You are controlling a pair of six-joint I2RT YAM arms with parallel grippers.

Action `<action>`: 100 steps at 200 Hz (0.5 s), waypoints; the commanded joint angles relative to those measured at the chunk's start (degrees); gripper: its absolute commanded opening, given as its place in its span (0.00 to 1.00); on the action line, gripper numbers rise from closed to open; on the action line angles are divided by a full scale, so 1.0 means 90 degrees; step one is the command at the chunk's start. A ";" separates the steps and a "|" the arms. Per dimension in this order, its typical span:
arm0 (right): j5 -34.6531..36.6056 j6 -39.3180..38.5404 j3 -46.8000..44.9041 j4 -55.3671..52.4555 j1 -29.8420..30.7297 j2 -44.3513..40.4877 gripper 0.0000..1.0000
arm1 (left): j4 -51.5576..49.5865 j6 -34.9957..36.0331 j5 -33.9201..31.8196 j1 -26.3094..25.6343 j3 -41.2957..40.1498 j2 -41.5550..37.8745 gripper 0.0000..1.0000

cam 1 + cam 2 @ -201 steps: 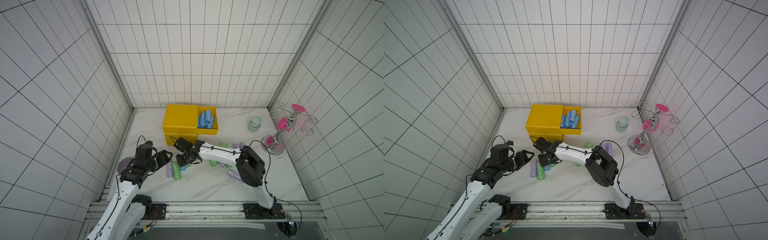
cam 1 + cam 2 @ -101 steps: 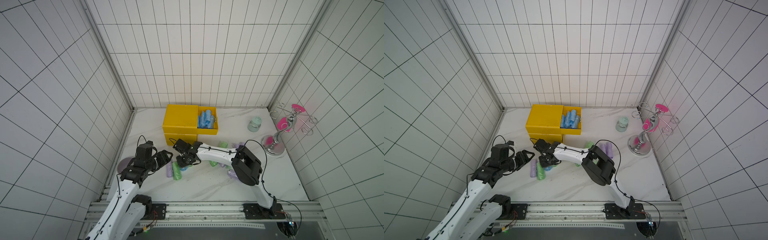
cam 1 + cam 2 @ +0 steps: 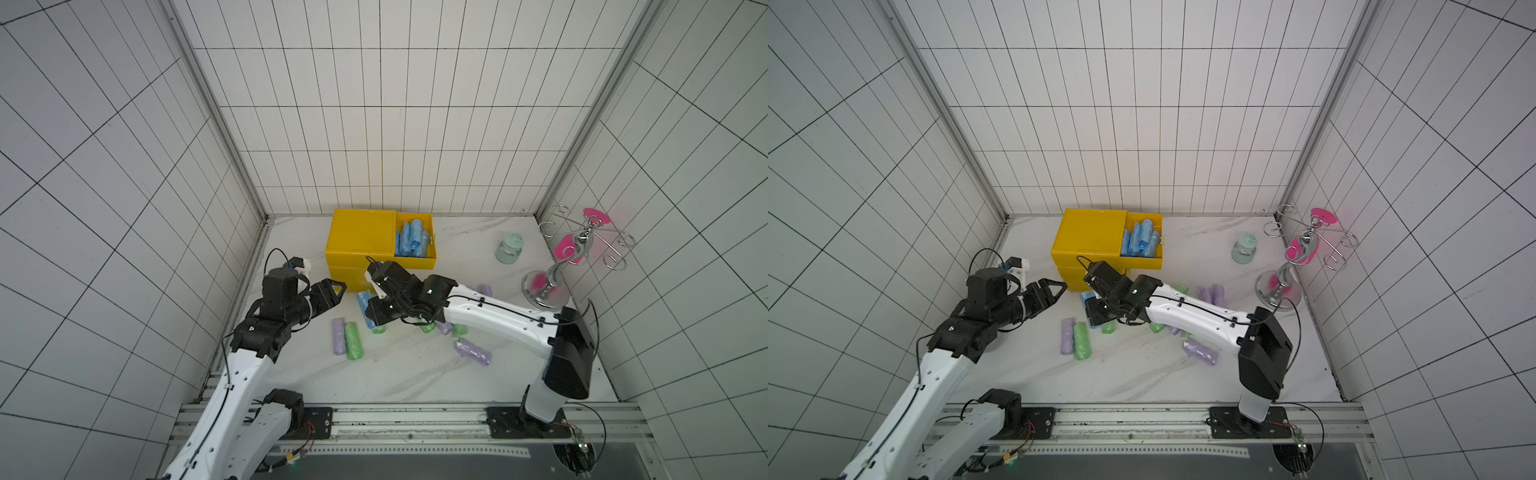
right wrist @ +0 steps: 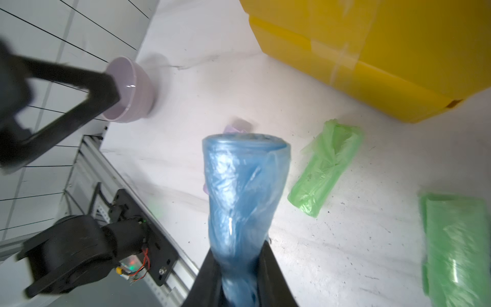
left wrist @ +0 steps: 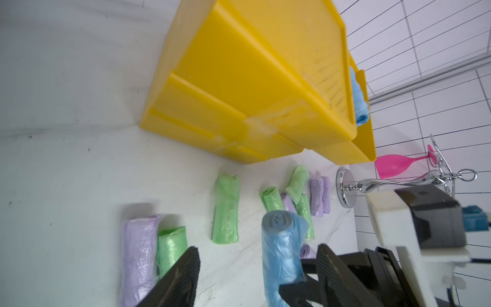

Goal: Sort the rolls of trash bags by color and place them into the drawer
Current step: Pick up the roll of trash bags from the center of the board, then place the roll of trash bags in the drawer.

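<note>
Fingers of my right gripper (image 4: 239, 255) are clamped on one end of a blue roll (image 4: 244, 186), beside the yellow chest (image 3: 361, 232) whose open drawer (image 3: 415, 262) already holds the blue ones (image 3: 411, 241), its likely home; my left gripper (image 3: 337, 291) hangs spread and empty.

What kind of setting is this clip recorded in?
Probably a staged robot test cell, not a real room: white tiled walls box in a marble-look tabletop, and a metal mounting rail runs along its front edge.
</note>
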 commanded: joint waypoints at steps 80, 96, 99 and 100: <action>0.0010 -0.0158 0.1157 -0.0856 -0.2429 -0.0718 0.18 | -0.0294 0.1485 -0.0697 0.0031 0.3108 0.2269 0.69; -0.0143 -0.0095 0.1753 -0.0908 -0.2690 -0.0201 0.17 | -0.0268 0.1600 -0.0860 0.0072 0.3331 0.2544 0.69; -0.0198 -0.0074 0.1860 -0.0913 -0.2726 -0.0098 0.17 | -0.0266 0.1609 -0.0880 0.0090 0.3365 0.2576 0.69; -0.0210 -0.0066 0.1896 -0.0914 -0.2745 -0.0067 0.16 | -0.0266 0.1618 -0.0887 0.0097 0.3380 0.2591 0.69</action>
